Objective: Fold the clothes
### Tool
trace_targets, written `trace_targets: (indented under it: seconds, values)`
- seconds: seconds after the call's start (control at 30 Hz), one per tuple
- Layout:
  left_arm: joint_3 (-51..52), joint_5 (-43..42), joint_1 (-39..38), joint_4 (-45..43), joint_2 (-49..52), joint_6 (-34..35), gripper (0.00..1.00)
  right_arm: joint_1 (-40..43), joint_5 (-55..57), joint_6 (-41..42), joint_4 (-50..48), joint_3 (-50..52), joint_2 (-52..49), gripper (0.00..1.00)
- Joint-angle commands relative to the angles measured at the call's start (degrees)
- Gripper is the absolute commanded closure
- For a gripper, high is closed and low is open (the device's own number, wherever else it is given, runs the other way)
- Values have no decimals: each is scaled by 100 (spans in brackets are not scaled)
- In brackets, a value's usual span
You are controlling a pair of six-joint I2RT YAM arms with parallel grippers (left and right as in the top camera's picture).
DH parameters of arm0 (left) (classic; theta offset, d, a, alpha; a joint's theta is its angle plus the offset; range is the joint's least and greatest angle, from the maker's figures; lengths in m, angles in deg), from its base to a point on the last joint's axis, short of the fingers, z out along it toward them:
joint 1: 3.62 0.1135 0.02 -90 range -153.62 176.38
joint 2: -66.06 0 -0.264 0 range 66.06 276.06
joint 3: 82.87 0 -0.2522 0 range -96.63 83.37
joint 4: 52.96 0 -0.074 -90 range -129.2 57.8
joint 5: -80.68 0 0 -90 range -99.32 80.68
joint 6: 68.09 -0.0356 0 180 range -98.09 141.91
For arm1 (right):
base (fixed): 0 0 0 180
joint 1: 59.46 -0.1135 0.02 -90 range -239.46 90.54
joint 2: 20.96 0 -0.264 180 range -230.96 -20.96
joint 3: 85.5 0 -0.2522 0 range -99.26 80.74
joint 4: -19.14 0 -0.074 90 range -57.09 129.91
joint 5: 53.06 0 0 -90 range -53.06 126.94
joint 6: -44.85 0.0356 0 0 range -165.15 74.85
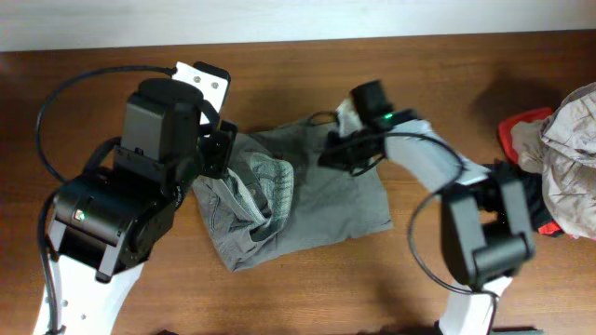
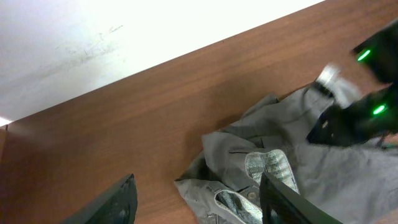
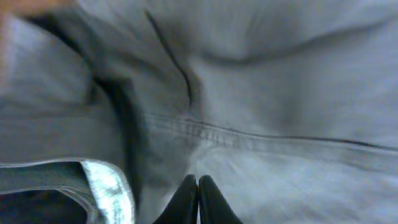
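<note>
Right tool [image 3: 198,199]: clenched, black tips pressed together low over the cloth. No fold shows between them, so whether a thin ply is nipped I cannot tell.
Left tool [image 2: 199,202]: released, fingers wide apart with nothing between. It hovers above the far-left corner of the garment.
Task's thing: large grey-olive cotton shorts [image 1: 317,200], wrinkled, lying mid-surface between the two arms. The right tool sits over their far side, right of centre.
Lie and axis: long axis runs roughly left to right across the brown wooden surface [image 1: 466,65]. The left end is bunched, with pale printed lining turned out, which reads as the waistband and pocket end. The right part lies flatter, probably the legs.
Seam: in the right wrist view a stitched seam crosses the cloth just ahead of the tips.
Handling, judged: light, limp, not fragile. They will sag and drag rather than hold a shape. Cotton on wood should slide without much snagging.
Where to take hold, judged: at edges or corners, best on the thick waistband or a hem, pinching both plies. Mid-panel cloth would only tent.
Beyond: red garment [image 1: 517,130] and pale beige-grey garment [image 1: 573,140] heaped at the right edge, well apart from the shorts.
</note>
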Motion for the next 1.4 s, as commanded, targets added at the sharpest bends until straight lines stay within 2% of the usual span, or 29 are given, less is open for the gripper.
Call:
trace_targets:
  seconds: [0.0,0.1,0.27,0.37,0.5,0.67,0.8,0.87,0.9,1.03,1.1,1.13,1.2,1.37]
  values:
    - [-136,136,20,-15,-109,87,37,-629,66,-48,-275,85,-339,93]
    - [-214,136,20,-15,-229,85,37,-1193,-256,-59,-789,85,-378,95]
    - [-229,225,20,-13,-549,83,36,-2205,-2166,-236,-2656,39,-319,96]
    - [-229,225,20,-13,-688,83,36,-2761,-2330,-153,-3333,0,-282,96]
    - [-229,225,20,4,-776,83,36,-3285,-1788,-151,-3364,-22,-282,94]
    - [-229,225,20,7,-758,83,36,-3539,-1722,-214,-3346,-22,-282,89]
    - [-223,321,20,72,-706,87,36,-3222,-1694,-214,-3259,-24,-168,91]
    - [-223,463,20,164,-619,308,36,-2787,-1331,-216,-2855,-24,79,91]
    - [-223,498,39,238,-527,459,33,-2428,-909,-212,-2371,-24,306,91]
    - [-212,472,306,505,-114,916,32,-1460,540,-186,-728,-72,828,90]
    - [-212,369,514,693,177,1161,30,-1029,990,-151,-17,-79,990,80]
    - [-212,269,623,769,306,1248,25,-811,1038,-153,291,-79,1056,75]
    - [-212,-57,894,914,610,1375,22,-424,929,-155,719,-79,1132,68]
    - [-212,-955,1784,1036,1519,1539,19,245,468,-522,1165,-76,1113,67]
